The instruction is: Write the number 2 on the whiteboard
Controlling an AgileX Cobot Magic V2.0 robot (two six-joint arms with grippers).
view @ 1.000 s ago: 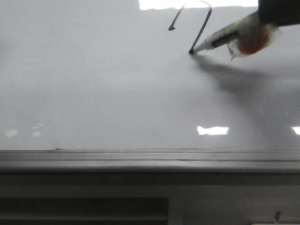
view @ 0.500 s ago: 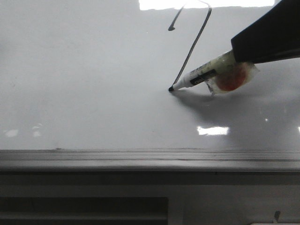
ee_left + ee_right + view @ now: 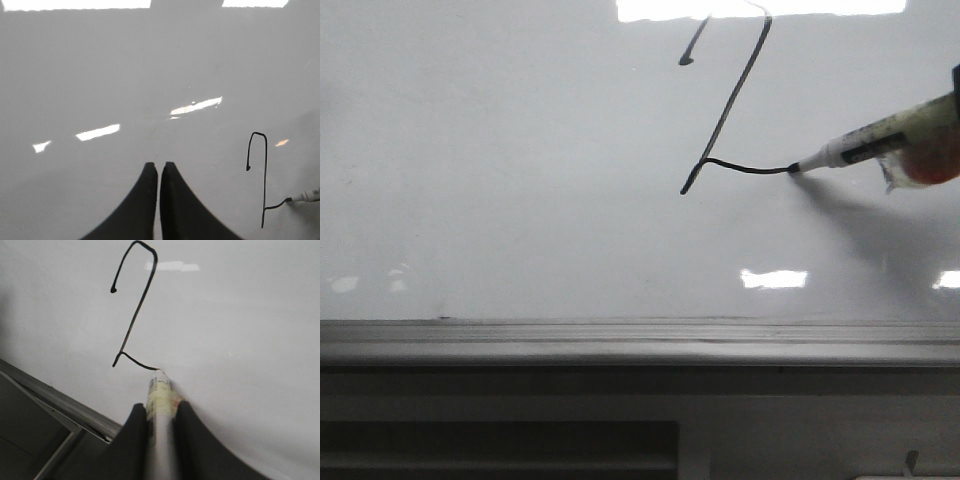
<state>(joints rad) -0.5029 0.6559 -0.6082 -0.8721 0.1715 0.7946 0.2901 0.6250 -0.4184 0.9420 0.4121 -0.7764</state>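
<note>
The whiteboard (image 3: 520, 200) fills the front view. The number 2 (image 3: 730, 100) stands on it in black: hook top, long diagonal, and a short wavy base line running right. My right gripper (image 3: 160, 407) is shut on a white marker (image 3: 160, 390). The marker's tip touches the board at the right end of the base line (image 3: 792, 169). The marker (image 3: 865, 143) comes in from the right edge of the front view. My left gripper (image 3: 159, 165) is shut and empty, to the left of the number 2 (image 3: 264, 175). The stroke also shows in the right wrist view (image 3: 134, 320).
A grey metal ledge (image 3: 620, 340) runs along the board's lower edge, also seen in the right wrist view (image 3: 60, 402). Bright light reflections (image 3: 773, 278) lie on the board. A darker panel (image 3: 500, 445) sits below the ledge.
The marker drew the diagonal down to the left, then moved right, drawing the base line. The right gripper has moved mostly out of the front view to the right.
</note>
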